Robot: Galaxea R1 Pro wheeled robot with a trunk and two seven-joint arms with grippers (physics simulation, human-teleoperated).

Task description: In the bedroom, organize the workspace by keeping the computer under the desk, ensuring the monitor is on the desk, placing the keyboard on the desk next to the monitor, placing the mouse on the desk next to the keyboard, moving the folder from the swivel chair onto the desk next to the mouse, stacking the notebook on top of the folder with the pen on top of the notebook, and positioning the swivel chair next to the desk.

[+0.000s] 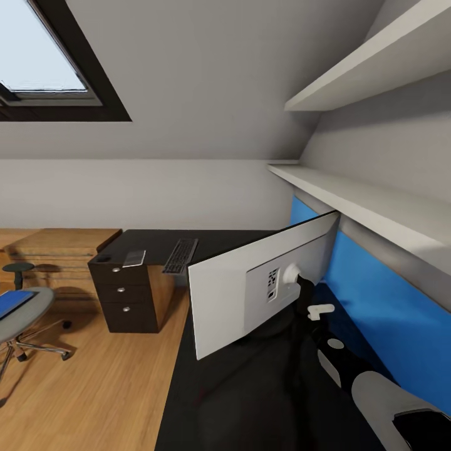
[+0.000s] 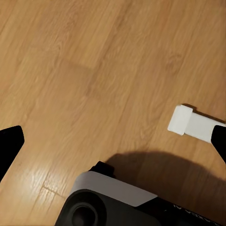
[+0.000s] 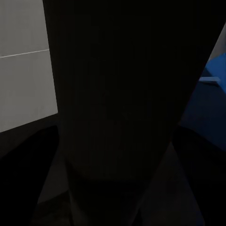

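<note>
My right gripper (image 1: pixel 299 283) seems clamped on the stand behind the monitor (image 1: pixel 250 294) mid-desk (image 1: pixel 188 401), keyboard (image 1: pixel 181 255) at its far end, folder (image 1: pixel 12 303) waiting on the swivel chair (image 1: pixel 28 319).

My right arm (image 1: pixel 351 369) is black with pale grey shells and a white tab near the wrist. From my left wrist, my base (image 2: pixel 108 202) is grey over black.
</note>
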